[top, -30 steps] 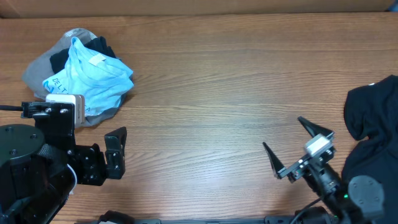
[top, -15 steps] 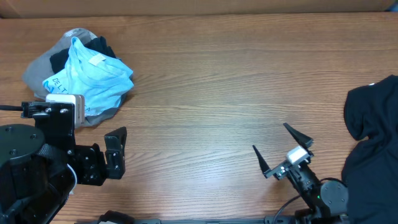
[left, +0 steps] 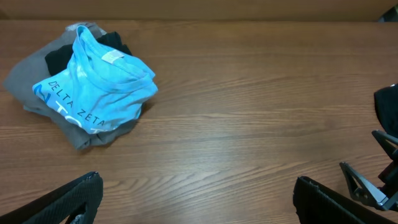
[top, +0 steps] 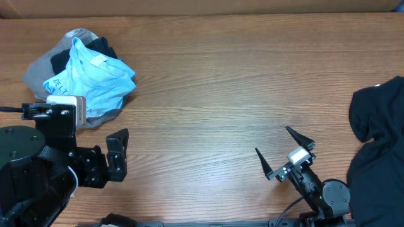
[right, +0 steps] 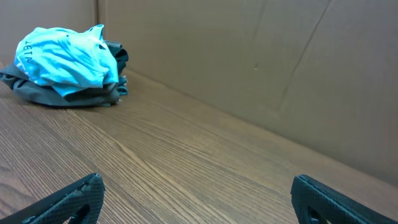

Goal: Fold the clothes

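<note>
A light-blue T-shirt (top: 95, 79) with white lettering lies bunched on top of a grey garment (top: 36, 74) and a black one (top: 101, 46) at the table's far left. The pile also shows in the left wrist view (left: 99, 87) and the right wrist view (right: 62, 59). Another black garment (top: 379, 126) lies crumpled at the right edge. My left gripper (top: 117, 151) is open and empty near the front left, its fingers wide apart over bare wood (left: 198, 179). My right gripper (top: 271, 140) is open and empty at the front right, left of the black garment (right: 196, 178).
The wooden table (top: 208, 82) runs between the pile and the right black garment. A brown cardboard wall (right: 249, 68) stands along the table's far side. The right gripper's fingers (left: 367, 183) show at the right edge of the left wrist view.
My right gripper has moved left and a little toward the front edge, away from the black garment. The left arm and the clothes have not moved.
</note>
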